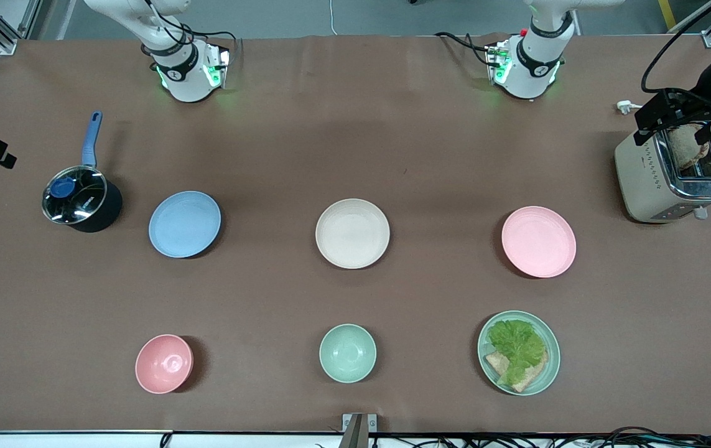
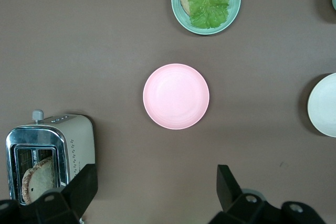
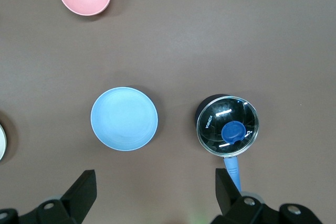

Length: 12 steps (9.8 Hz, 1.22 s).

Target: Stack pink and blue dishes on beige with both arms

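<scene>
Bowls aside, pink plate (image 2: 176, 96) sits under my left gripper (image 2: 157, 190), blue plate (image 3: 124, 118) under my right gripper (image 3: 156, 192) (fingers apart on both), beige plate (image 1: 353, 233) between.

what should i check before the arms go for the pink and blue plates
1. Beige plate bare on top, ready to take a stack: ok.
2. Pink plate flat on the table, nothing on it: ok.
3. Blue plate flat, apart from the pot beside it: ok.
4. Left gripper open, high over the table by the pink plate: ok.
5. Right gripper open, high over the table by the blue plate: ok.
6. Room for fingers under the plate rims: cannot tell.
</scene>
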{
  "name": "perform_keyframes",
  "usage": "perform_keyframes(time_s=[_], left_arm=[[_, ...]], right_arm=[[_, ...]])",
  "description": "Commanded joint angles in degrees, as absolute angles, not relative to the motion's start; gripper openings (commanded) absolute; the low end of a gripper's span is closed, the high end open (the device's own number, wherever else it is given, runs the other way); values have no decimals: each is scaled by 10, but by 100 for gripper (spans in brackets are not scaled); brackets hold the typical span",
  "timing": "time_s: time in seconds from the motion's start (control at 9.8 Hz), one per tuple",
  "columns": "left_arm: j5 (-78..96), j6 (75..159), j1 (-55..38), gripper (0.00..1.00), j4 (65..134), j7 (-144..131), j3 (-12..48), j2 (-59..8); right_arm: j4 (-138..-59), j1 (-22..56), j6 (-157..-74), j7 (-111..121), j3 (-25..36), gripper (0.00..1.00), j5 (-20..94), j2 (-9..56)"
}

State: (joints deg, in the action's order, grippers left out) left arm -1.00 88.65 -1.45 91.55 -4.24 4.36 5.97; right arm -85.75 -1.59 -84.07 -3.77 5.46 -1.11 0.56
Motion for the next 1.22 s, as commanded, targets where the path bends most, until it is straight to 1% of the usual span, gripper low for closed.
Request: perform_keyframes(time_s=[0.0,0.2,0.41,0.51,0.71,0.82,0.92,1.02,1.12], left_arm=[[-3,875,-13,100,917,-33,43,48],[-3,875,-12,100,915,-33,43,42],[-2,877,-7,100,901,-32,42,12],[8,894,3,100,905,-33,43,-8],[16,938,13,100,931,-30,43,-47],[16,967,16,100,957,-19,43,-54],[21,995,31,100,975,4,43,-71],[42,1031,52,100,995,51,43,-91],[60,1066,80,100,1014,108,43,-116]], right_arm=[[-871,-13,-841,-32,59,100,-3,-9],[-871,-13,-840,-32,59,100,-3,-9],[-870,-13,-841,-32,59,100,-3,-8],[-866,-11,-844,-29,58,100,-4,-6],[-864,-12,-852,47,59,100,-4,10],[-869,-16,-866,91,59,100,-4,26],[-882,-19,-874,120,66,100,-2,42],[-930,-18,-915,140,94,100,39,49],[-997,-18,-982,193,123,100,92,49]])
